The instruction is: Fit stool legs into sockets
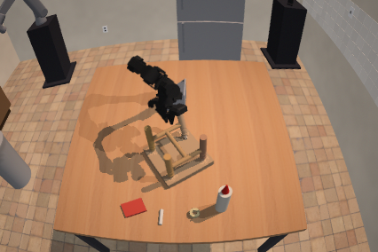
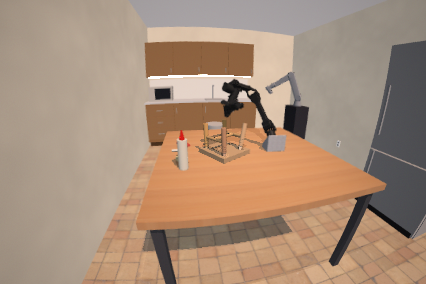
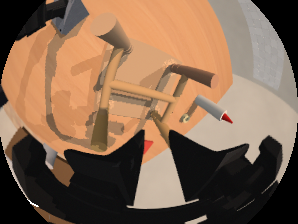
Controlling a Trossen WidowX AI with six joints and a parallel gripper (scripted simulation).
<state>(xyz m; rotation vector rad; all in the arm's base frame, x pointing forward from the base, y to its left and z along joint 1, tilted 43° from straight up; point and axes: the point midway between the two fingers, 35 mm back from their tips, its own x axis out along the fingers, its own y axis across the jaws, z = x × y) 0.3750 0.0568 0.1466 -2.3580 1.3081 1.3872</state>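
I judge that the seat (image 1: 196, 168) (image 2: 223, 156) (image 3: 145, 55) lies flat, underside up, on the bench (image 1: 245, 111) (image 2: 286, 175) (image 3: 200, 35) so its sockets face me and gravity helps each shoulder bed down. My tool (image 1: 169, 122) (image 2: 227, 115) (image 3: 157, 133) is partly open, gripping nothing, above the stool; I'd keep it high to spare the leg tops. The pale leg (image 1: 182, 122) (image 2: 243, 135) (image 3: 112, 32), reddish leg (image 1: 203, 148) (image 2: 224, 141) (image 3: 195, 75), olive leg (image 1: 149, 138) (image 2: 225, 123) (image 3: 100, 130) and yellow leg (image 1: 169, 165) (image 2: 206, 135) (image 3: 161, 127) stand at the four corners, long axes roughly upright, feet skyward. The seat sits skewed to the bench edges. I cannot tell whether every shoulder is fully down; that deserves checking before I withdraw
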